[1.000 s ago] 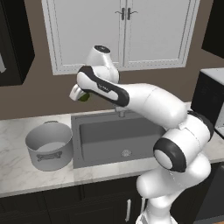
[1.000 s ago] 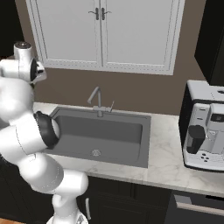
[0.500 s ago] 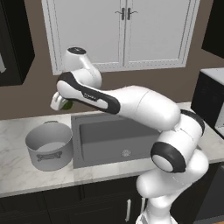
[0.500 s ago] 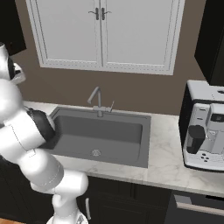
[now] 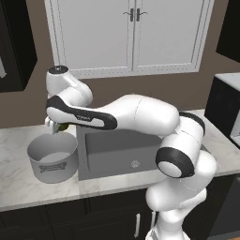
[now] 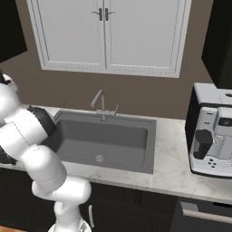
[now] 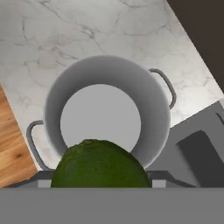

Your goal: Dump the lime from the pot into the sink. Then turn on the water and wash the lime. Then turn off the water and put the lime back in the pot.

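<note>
White marble counter, dark sink, white cabinets, brown wall

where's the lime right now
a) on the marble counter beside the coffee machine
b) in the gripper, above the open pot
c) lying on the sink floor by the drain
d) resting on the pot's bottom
b: the hand view shows the lime close up in the gripper, with the pot open and bare inside below it; in the left base view the gripper hangs over the pot.
</note>
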